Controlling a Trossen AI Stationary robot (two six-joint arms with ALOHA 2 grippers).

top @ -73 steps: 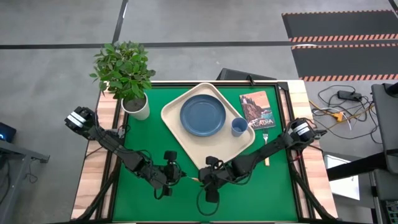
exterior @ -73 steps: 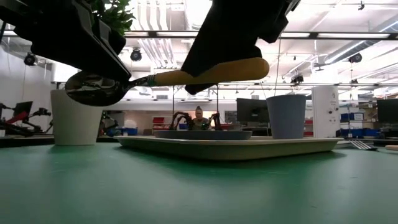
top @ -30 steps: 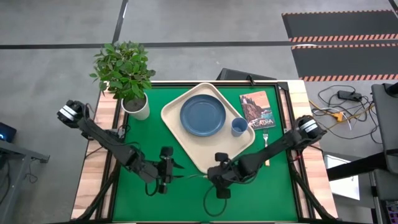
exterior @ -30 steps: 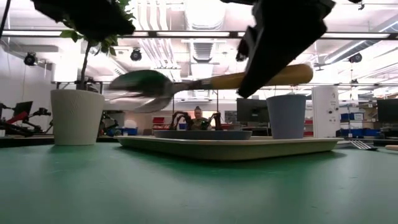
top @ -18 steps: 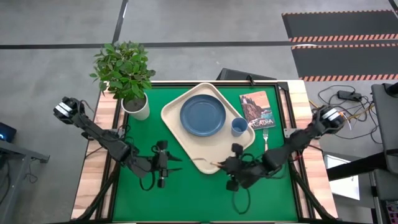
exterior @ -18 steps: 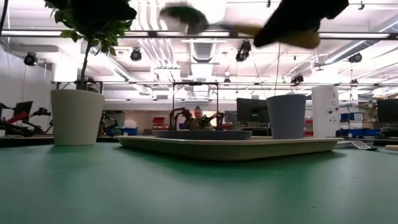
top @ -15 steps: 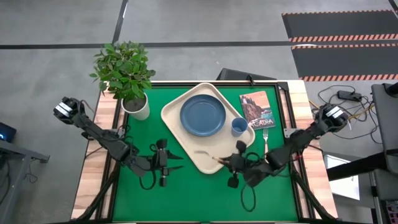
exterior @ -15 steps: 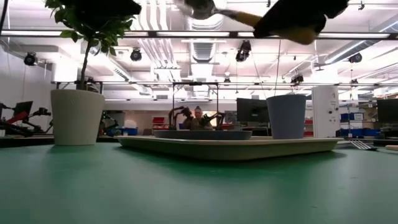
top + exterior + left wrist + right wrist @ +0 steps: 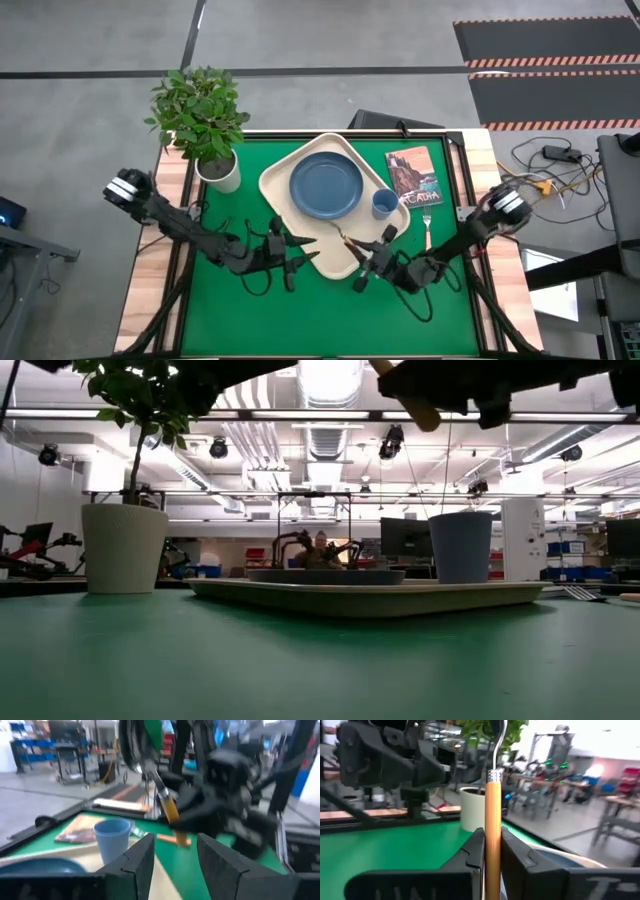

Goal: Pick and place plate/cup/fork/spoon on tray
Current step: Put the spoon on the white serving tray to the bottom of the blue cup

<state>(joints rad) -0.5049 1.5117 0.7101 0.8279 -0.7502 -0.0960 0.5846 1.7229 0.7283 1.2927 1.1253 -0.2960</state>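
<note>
The only readable text is on the brown-covered rectangular book (image 9: 413, 177) lying on the green table mat just beside the cream-beige tray (image 9: 278, 186): a pale title word near its lower edge, seemingly "ACADIA", though the letters are not sharp enough to be sure

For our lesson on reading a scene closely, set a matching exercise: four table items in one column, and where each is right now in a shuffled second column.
Things:
1. spoon
2. cup
3. fork
4. plate

Places:
A. middle of the tray
B. on the green mat, right of the tray, below the book
C. tray's right corner
D. held in the right gripper fingers

Pairs: 1-D, 2-C, 3-B, 4-A
</note>
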